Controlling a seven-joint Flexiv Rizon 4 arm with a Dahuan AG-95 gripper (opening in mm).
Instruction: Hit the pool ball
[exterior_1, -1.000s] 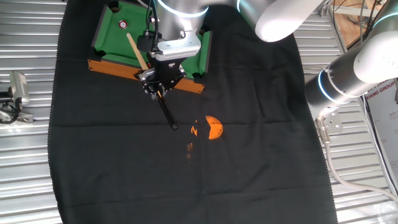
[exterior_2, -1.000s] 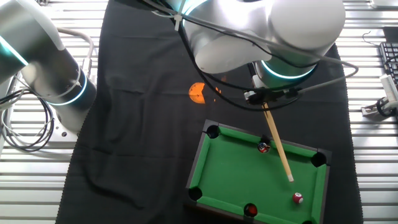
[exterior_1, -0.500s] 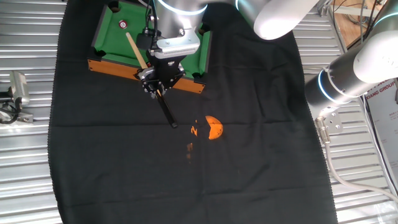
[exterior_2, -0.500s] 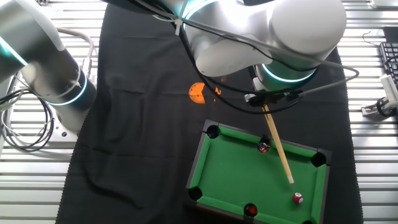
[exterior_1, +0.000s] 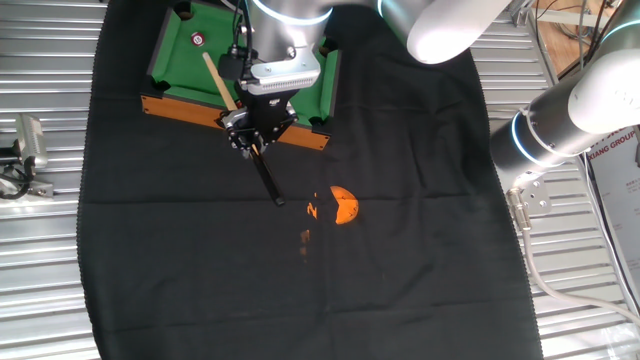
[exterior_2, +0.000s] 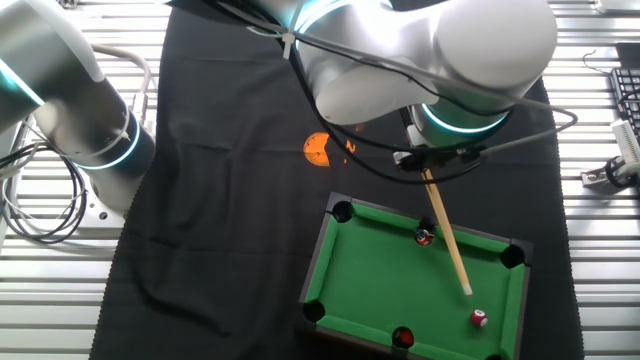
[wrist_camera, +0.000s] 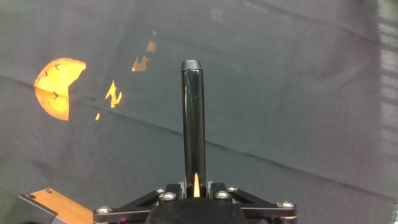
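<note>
The gripper (exterior_1: 252, 138) is clenched on the cue (exterior_2: 446, 238), whose pale tip hovers over the green toy table (exterior_2: 375, 280), just short of the pool ball (exterior_2: 479, 319). That ball sits near the table's corner, well apart from the darker ball (exterior_2: 424, 237), which lies beside the cue's shaft. Risk, as a judgement: the line runs nearly straight at the ball, but a thrust could graze or miss it, or the shaft could nudge the darker ball.
</note>
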